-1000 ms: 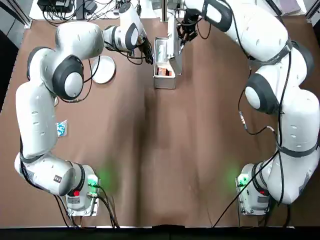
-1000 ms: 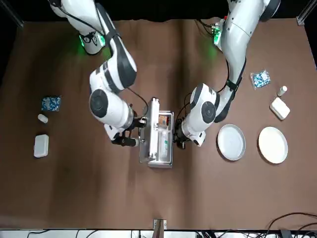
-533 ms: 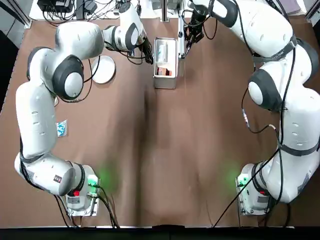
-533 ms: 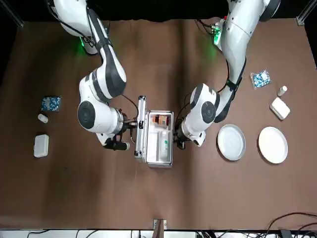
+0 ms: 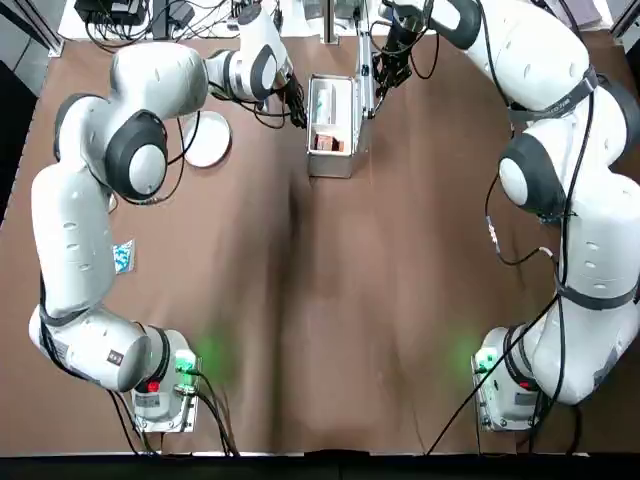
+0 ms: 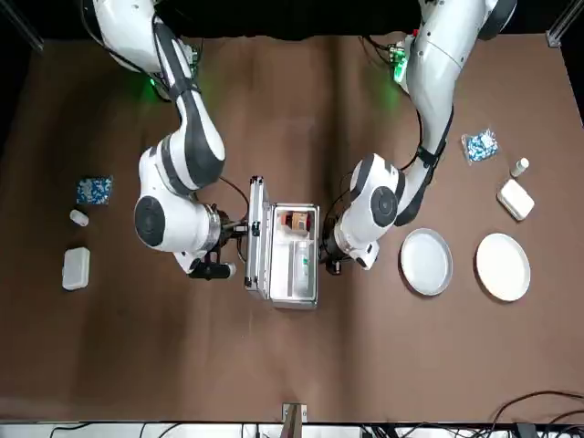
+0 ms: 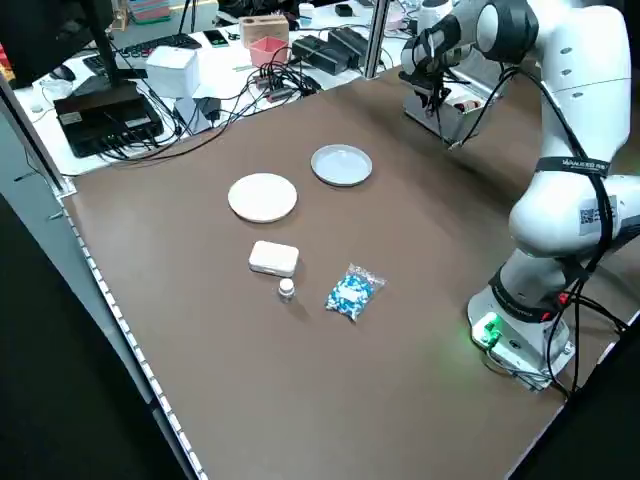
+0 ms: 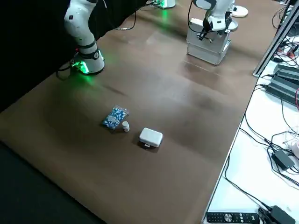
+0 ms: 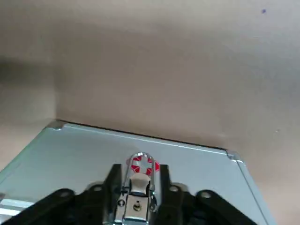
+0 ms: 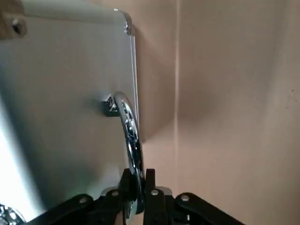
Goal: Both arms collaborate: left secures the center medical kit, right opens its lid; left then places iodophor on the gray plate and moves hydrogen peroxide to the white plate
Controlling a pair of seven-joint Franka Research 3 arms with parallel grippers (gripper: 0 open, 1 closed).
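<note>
The silver medical kit stands open, its upright lid's handle pinched by the right pincer.

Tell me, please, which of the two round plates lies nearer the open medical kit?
The gray plate, the dish with the raised rim, lies nearer the medical kit. The flat white plate sits beyond it, farther out toward the table's edge.

The medical kit — a silver-white metal case — sits open mid-desk, its lid standing upright on edge. Inside, a brown item shows at one end. The gray plate and white plate lie side by side, well apart from it.
</note>
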